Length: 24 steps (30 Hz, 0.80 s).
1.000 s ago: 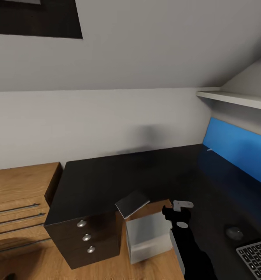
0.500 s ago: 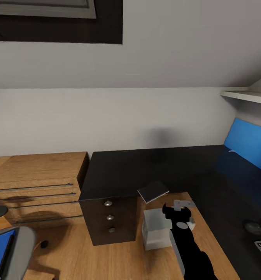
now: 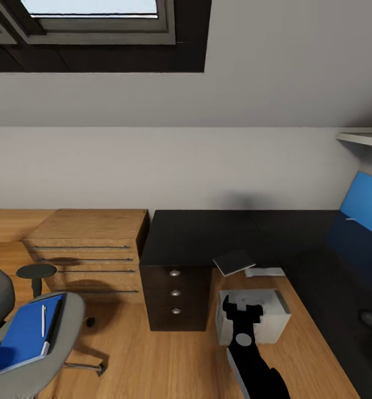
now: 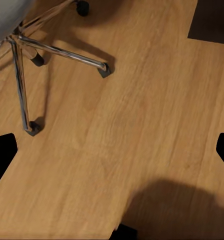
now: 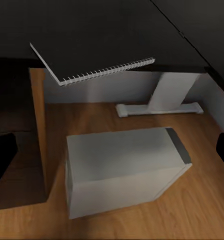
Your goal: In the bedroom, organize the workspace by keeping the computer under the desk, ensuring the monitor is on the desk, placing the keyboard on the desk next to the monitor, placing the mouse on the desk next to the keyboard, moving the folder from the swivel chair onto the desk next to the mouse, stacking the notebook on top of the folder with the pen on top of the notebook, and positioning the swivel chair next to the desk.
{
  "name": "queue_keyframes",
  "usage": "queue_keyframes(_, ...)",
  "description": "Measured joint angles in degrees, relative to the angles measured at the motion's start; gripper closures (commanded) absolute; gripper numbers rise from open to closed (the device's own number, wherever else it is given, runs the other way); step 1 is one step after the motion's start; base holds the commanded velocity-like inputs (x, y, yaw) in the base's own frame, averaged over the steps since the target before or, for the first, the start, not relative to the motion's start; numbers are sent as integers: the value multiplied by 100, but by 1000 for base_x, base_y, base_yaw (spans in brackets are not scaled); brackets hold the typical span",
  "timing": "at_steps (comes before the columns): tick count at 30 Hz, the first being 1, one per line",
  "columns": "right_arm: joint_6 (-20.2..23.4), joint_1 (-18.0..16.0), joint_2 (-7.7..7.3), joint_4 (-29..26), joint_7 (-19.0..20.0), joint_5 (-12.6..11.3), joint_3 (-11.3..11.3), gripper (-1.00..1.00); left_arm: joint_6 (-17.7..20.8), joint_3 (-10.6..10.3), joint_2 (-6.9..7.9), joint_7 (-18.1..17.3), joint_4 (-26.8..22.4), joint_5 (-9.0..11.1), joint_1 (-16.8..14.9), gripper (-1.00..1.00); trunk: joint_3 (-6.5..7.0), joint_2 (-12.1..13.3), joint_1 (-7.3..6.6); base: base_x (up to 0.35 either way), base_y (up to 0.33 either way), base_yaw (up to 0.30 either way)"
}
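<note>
Hanging low at 6 o'clock in the head view, the right hand (image 3: 243, 308) is pointing toward the computer (image 3: 253, 316), a pale grey box standing on the wooden floor (image 3: 152, 360) beside the dark tabletop (image 3: 208, 235). Its two fingers are standing apart, gripping nothing; in the right wrist view the fingertips are showing only as dark shapes at the frame's edges. The notebook (image 3: 234, 261), spiral-bound, is lying at the tabletop's edge and overhanging it, above the computer (image 5: 122, 167). The left hand's fingers are likewise appearing as spread dark shapes in the left wrist view, nothing between them, over bare floor and the metal legs and castors of the swivel chair (image 4: 31, 45).

At 8 o'clock, the swivel chair (image 3: 52, 343) is sitting well apart from the tabletop, carrying the blue folder (image 3: 19, 335) with the pen (image 3: 43, 320) lying on it. At 3 o'clock, the monitor (image 3: 366, 205) is showing blue on the tabletop; the mouse (image 3: 371, 318) is resting nearer, at 4 o'clock. A wooden dresser (image 3: 91, 249) is standing beside the tabletop's drawer unit (image 3: 174, 291).
</note>
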Motion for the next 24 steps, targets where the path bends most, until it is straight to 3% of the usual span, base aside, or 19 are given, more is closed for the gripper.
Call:
queue_keyframes(4,-343,1,0,409,-264,17,98,-100,-12,-19,-16,-2,0,-15,0,-100,25,0,0,-25,0,112)
queue_keyframes(8,-1156,2,0,1433,-388,21,127,-100,-16,-37,-31,2,0,-28,-1,-100,105,159,-88,-7,0,32)
queue_keyframes(9,-1627,4,0,1865,-417,18,125,-100,-13,-45,-34,7,0,-23,-1,-100,123,200,-110,-2,0,7)
queue_keyframes(16,-2517,3,0,3016,-427,26,135,-100,18,-40,-32,-5,1,-8,-1,-100,216,402,-221,-1,0,15)
queue_keyframes(17,-3570,-2,-32,3685,-393,11,121,-100,13,-19,-32,-22,148,10,1,-100,215,402,-221,0,0,170)
queue_keyframes(18,-3660,8,-54,4164,-385,-22,79,-100,11,-19,-32,-25,175,7,1,-100,212,402,-221,0,0,187)
queue_keyframes(24,-3788,1,-194,4287,-296,-42,92,-100,7,-23,-32,-39,262,8,1,-100,197,402,-221,0,0,229)
